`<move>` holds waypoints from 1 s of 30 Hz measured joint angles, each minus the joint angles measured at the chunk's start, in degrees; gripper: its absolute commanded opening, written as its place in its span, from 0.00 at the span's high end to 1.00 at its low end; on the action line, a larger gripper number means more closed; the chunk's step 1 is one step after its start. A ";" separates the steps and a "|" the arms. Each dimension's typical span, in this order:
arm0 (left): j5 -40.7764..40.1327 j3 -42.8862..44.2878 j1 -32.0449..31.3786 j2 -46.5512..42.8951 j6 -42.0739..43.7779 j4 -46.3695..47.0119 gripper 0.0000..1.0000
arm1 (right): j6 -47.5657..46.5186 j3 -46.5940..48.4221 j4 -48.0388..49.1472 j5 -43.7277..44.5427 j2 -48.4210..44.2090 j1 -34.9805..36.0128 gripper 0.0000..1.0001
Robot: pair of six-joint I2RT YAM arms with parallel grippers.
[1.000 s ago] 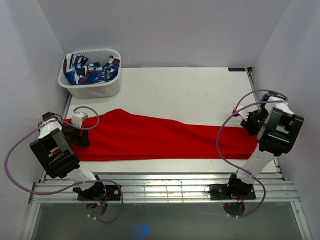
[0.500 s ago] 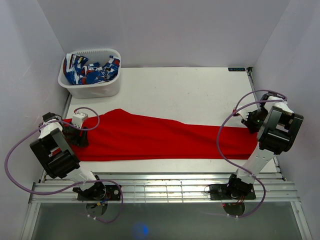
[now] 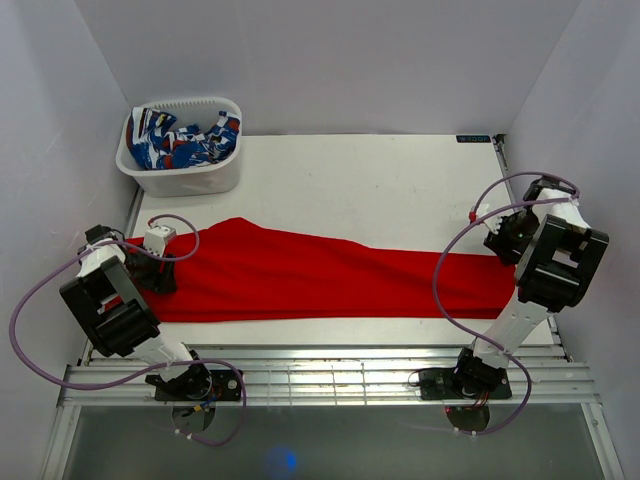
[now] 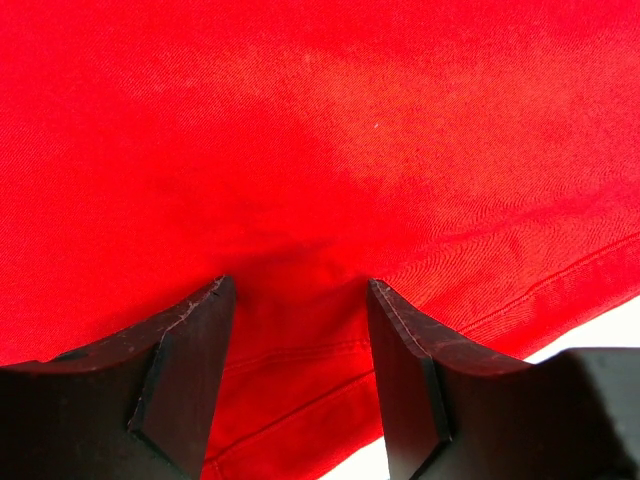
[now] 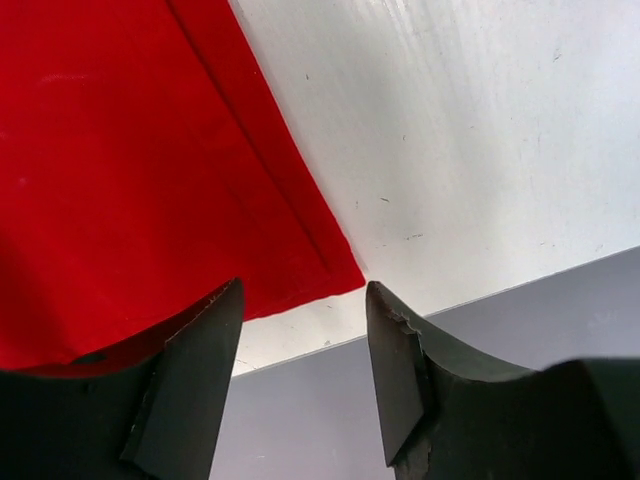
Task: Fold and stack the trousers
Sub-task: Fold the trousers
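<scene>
Across the near half of the tabletop [image 3: 380, 180] the trousers [image 3: 320, 280] lie stretched flat from side to side, wide end at the left arm, narrow leg end at the right. Soft stuff, this. It looks light and limp, with nothing stiff to lean on, so lift it by one point and it will likely sag and drag. The cloth shows a fine weave, so I'd expect a fair bite, not much slip, and no breakage to worry about. The best holds look like the stitched bands: the hem at the leg end, the seamed edge at the wide end, both corners pinched together so the fold comes over square.

Left jaws now: spread apart, right down on the red cloth, with fabric filling the gap between them and a stitched edge running just beneath. Nothing is pinched. Right jaws: spread too, and empty. The hem corner sits just ahead of the gap, the left finger over red cloth, the right finger over bare tabletop near its edge.
</scene>
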 measured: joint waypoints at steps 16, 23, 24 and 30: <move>-0.13 0.00 0.00 0.07 -0.17 0.11 0.34 | -0.39 -2.73 1.49 1.36 2.34 0.00 0.92; -0.24 0.00 -0.02 0.09 -0.24 0.26 0.34 | -0.20 -2.34 1.18 1.29 2.19 -0.04 0.92; -0.28 0.00 -0.02 0.09 -0.24 0.26 0.34 | -0.20 -2.08 0.92 1.27 2.19 -0.07 0.92; -0.52 0.00 -0.13 0.11 -0.31 0.46 0.35 | -0.46 -0.22 -0.61 1.01 2.19 -1.16 0.92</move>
